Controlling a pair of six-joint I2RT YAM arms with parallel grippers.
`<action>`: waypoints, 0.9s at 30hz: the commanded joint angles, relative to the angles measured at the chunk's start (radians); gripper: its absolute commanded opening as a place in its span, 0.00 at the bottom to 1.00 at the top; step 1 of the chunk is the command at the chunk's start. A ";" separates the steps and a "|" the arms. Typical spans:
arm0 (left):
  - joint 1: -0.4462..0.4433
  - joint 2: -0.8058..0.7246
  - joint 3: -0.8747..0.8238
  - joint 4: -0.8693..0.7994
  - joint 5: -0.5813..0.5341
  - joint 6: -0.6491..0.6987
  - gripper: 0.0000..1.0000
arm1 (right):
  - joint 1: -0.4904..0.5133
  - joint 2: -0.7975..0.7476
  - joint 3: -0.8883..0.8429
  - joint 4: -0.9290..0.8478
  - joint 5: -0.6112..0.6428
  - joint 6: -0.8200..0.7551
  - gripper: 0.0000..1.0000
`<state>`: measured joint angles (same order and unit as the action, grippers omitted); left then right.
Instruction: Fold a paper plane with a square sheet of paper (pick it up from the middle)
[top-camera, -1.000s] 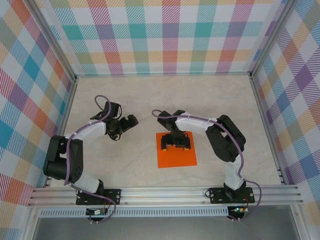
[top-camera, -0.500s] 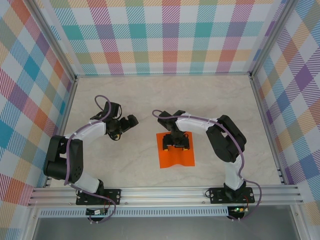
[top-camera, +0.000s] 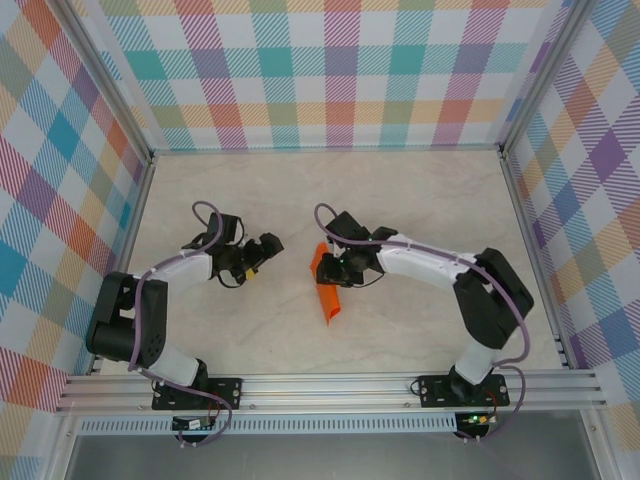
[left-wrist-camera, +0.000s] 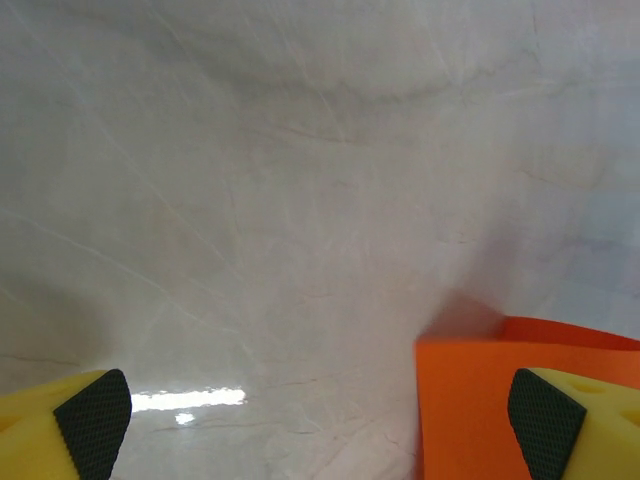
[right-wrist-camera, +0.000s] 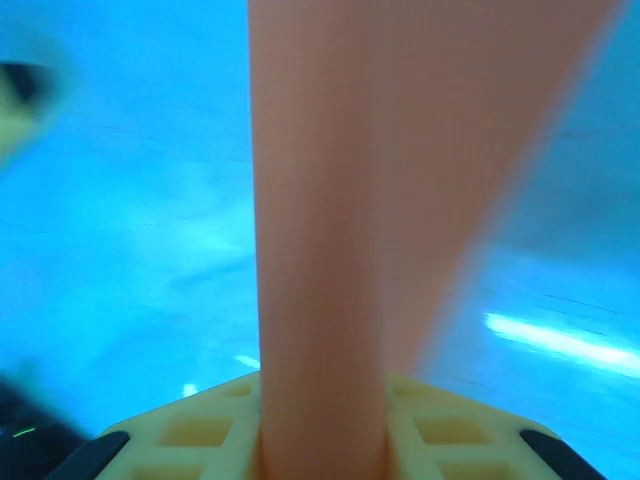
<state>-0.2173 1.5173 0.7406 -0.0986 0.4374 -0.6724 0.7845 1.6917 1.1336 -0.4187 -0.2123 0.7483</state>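
Now the right gripper (top-camera: 342, 268) has closed on the middle of the square sheet of paper (top-camera: 327, 297). A second ago the sheet lay flat on the table (top-camera: 420, 190); it now hangs pinched as a narrow drooping fold, carried left. The left gripper (top-camera: 262, 250) stands wide open just left of it, so the pickup looks done and shared folding can begin.

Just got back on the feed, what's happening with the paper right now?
The right gripper is shut on the square sheet of paper, which hangs from it bunched into a narrow drape instead of lying flat on the table. The left gripper is open to the left, facing the sheet without touching it. Nothing looks like a plane yet.
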 joint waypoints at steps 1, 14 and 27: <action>-0.019 -0.041 -0.046 0.194 0.138 -0.112 0.99 | -0.043 -0.046 -0.089 0.364 -0.217 0.093 0.28; -0.101 -0.034 -0.132 0.355 0.140 -0.241 1.00 | -0.110 0.059 -0.123 0.253 -0.117 0.059 0.45; -0.178 0.051 -0.087 0.371 0.155 -0.282 0.90 | -0.110 0.022 -0.111 0.097 0.119 -0.007 0.66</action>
<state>-0.3691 1.5509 0.6209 0.2447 0.5766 -0.9405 0.6720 1.7454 0.9997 -0.2722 -0.1501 0.7746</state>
